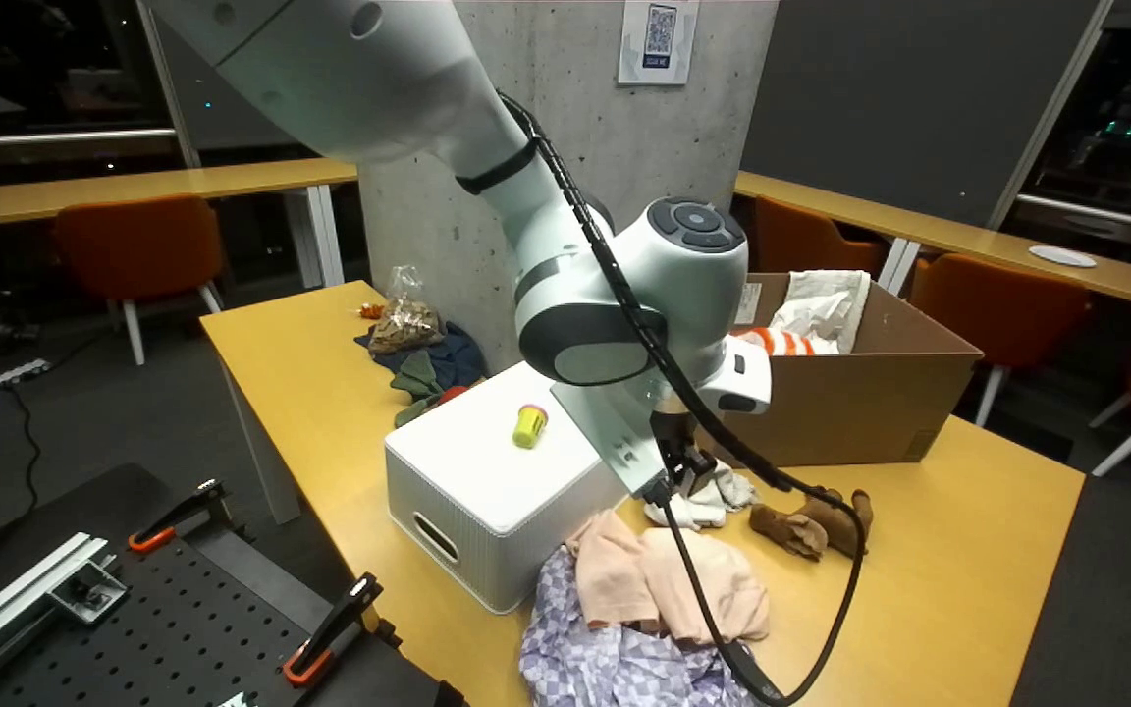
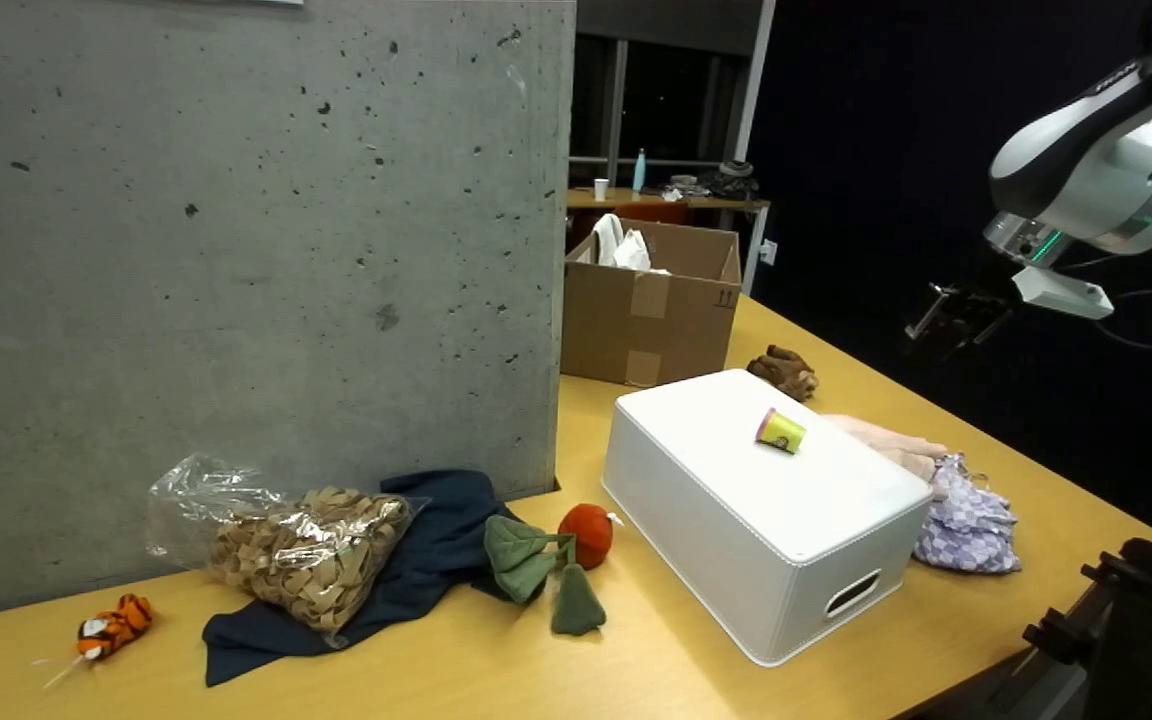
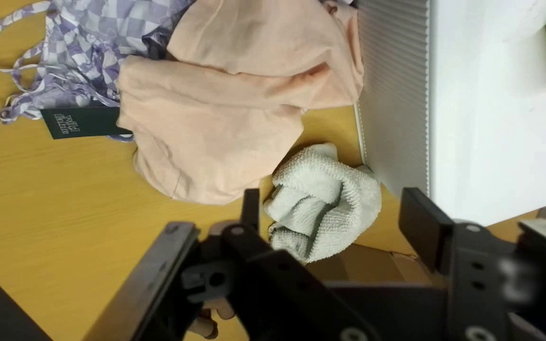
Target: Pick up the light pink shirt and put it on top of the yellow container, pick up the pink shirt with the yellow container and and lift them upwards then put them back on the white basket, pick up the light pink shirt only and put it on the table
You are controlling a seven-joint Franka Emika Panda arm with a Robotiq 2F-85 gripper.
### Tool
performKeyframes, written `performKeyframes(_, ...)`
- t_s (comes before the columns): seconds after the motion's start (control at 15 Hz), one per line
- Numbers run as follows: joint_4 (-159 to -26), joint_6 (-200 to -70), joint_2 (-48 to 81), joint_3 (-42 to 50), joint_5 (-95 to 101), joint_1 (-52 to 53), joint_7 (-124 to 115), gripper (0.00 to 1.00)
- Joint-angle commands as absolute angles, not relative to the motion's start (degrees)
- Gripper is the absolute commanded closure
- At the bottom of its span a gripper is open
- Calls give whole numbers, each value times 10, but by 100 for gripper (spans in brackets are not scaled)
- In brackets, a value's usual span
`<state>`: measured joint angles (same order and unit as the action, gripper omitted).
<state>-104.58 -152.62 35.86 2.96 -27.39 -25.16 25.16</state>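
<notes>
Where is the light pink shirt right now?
The light pink shirt lies on the table, upper centre in the wrist view, between the purple checkered garment on the left and the white basket on the right.

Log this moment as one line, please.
gripper: open, empty, above table | light pink shirt: ungrasped, beside white basket | yellow container: on its side atop white basket

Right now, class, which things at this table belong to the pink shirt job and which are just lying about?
For the job:
light pink shirt
yellow tub
white basket
table
pincer

Just lying about:
purple checked garment
pale towel
brown bundle
cardboard box
navy cloth
clear bag
red ball
green leaves
orange trinket
</notes>
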Motion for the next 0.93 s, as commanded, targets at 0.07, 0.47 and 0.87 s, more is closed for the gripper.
performKeyframes(0.07,-1119,-1516,291,27,-231,-260,238,0)
performKeyframes(0.47,-1197,-1525,209,34,-204,-235,219,0)
performKeyframes(0.87,-1221,-1524,183,33,-206,-210,209,0)
